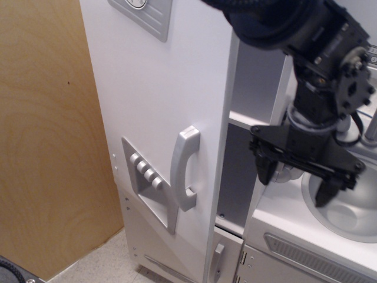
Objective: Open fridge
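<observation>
The fridge [153, 100] is a tall pale silver-grey toy unit filling the middle of the view. Its large door stands ajar, swung out toward me, with a curved vertical silver handle [184, 168] and a recessed four-button dispenser panel [147, 171]. Through the gap I see the grey inside and a white shelf [250, 122]. My black gripper [294, 180] hangs to the right of the door, over the counter by the sink. It is open and empty, its two fingers [263, 171] spread wide and pointing down, apart from the door.
A smaller lower door with a small handle [217, 261] sits under the big door. A round grey sink [347, 212] and white counter [277, 221] lie at right. A wooden panel [47, 135] stands left of the fridge. Light floor shows at bottom left.
</observation>
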Controlling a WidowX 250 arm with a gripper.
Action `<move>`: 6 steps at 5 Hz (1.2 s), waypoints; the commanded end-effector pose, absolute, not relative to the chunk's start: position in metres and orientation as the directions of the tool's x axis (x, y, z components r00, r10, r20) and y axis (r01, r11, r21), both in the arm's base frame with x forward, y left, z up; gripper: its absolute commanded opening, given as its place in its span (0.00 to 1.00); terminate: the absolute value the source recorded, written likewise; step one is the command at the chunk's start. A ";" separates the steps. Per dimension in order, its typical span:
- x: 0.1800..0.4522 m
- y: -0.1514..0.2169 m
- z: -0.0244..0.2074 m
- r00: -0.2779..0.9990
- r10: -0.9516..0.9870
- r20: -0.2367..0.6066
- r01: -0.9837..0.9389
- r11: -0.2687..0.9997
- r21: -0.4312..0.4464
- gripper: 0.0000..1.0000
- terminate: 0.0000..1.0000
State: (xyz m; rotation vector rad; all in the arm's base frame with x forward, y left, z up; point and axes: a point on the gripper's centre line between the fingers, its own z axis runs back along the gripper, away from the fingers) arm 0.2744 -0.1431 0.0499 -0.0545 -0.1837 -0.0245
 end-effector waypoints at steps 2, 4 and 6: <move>0.257 -0.082 0.068 0.978 0.051 0.201 -0.053 0.999 0.004 1.00 0.00; 0.216 -0.027 0.073 0.966 0.036 0.254 -0.051 0.997 0.055 1.00 0.00; 0.208 0.037 0.074 0.971 0.118 0.210 -0.145 0.982 0.119 1.00 0.00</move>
